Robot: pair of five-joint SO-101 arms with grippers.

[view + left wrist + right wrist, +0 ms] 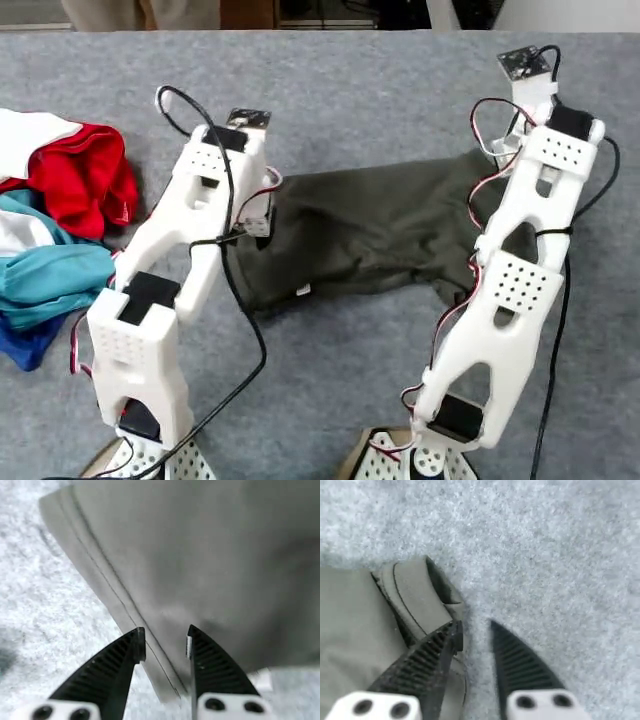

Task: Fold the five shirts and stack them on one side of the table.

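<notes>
An olive shirt (pixel 370 235) lies spread across the middle of the grey table, crumpled along its near edge. My left gripper (pixel 165 641) hovers open just above the shirt's stitched hem (pixel 107 592) at its left end, one finger (pixel 131 647) over the hem and the other over the cloth. My right gripper (pixel 474 632) is open at the shirt's far right corner. One of its fingers (pixel 442 645) sits against the folded edge of the olive shirt (pixel 410 600), and the other is over bare carpet.
A pile of unfolded shirts sits at the table's left edge: red (pixel 85 180), white (pixel 25 130), teal (pixel 50 275) and blue (pixel 30 340). Grey table surface (pixel 380 90) lies open behind the olive shirt. Cables hang from both arms.
</notes>
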